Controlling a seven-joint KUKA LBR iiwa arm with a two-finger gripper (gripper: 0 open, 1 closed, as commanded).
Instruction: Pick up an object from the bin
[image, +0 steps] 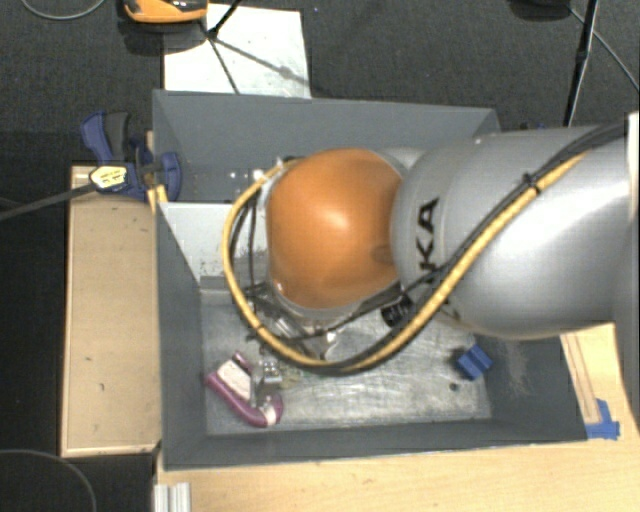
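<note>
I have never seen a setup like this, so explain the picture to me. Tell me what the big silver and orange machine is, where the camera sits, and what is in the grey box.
The large silver body coming in from the right is a single robot arm. It has an orange cover on its wrist and cables looped around it. The one camera looks down on the scene from above and slightly to one side.

Under the wrist is the arm's gripper, the part meant to pick things up. It is down inside a grey metal bin, toward the lower left of the picture.

Right at the gripper lies a small curved purple and pink thing. This view does not show whether it is actually gripped. A small blue block lies apart from it on the bin floor, to the right.
</note>
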